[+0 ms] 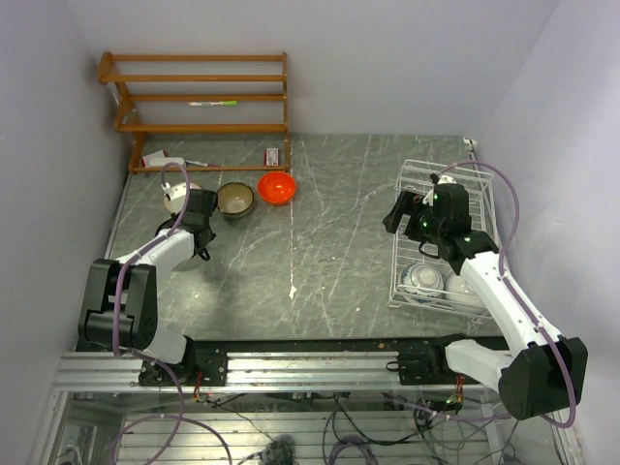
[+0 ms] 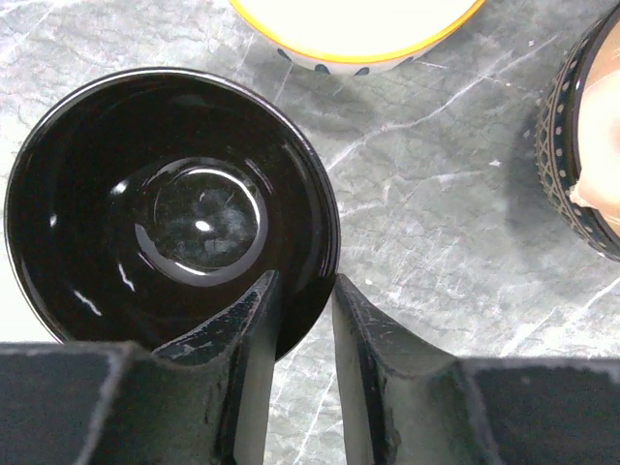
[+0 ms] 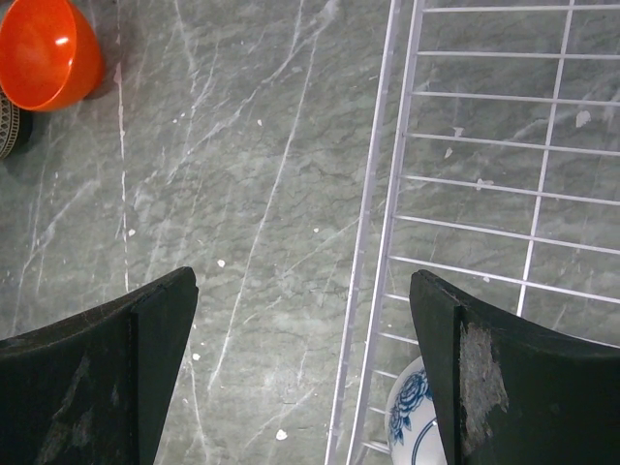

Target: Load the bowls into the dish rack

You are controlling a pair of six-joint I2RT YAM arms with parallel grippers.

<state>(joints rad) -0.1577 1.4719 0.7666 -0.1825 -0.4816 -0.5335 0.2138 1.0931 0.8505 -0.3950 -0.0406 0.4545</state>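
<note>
— Where do you take hold of the dark bowl [image 2: 174, 213]?
— At its rim; it stands on the worktop [image 2: 436, 242]. Your left hand [image 2: 305, 289] straddles the rim, fingers [image 2: 242, 339] close together; whether it is clamped, I cannot tell. The bowl looks slippery and fragile.

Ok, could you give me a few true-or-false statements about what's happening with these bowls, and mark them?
1. The orange bowl is inside the dish rack. False: it sits on the table, far from the rack.
2. A blue-and-white bowl lies in the dish rack. True.
3. The right gripper is holding a bowl. False: its jaws are wide open and empty, over the rack's edge.
4. The left gripper straddles the black bowl's rim. True.
</note>
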